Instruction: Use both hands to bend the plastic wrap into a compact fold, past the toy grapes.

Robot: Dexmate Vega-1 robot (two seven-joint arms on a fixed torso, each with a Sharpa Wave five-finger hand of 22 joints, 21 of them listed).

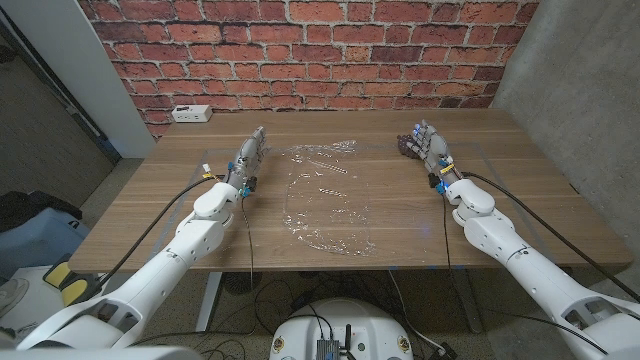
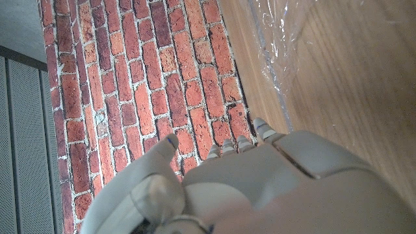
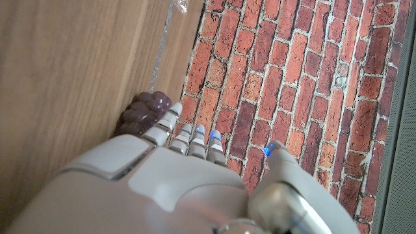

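While both robot hands, left (image 1: 251, 157) and right (image 1: 430, 146), stand spread and empty: wrap (image 1: 325, 195) flat on desk (image 1: 520, 190) between them, grapes (image 1: 408, 146) below right hand. Fold unstarted; next, reach inward, pinch wrap edges.

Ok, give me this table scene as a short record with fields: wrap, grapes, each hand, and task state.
wrap: plastic wrap spread open on the table, between the hands
grapes: toy grapes at the far right, by the right hand's fingertips
left hand: left hand holds nothing, beside the wrap's left edge
right hand: right hand holds nothing
task state: fold not yet begun
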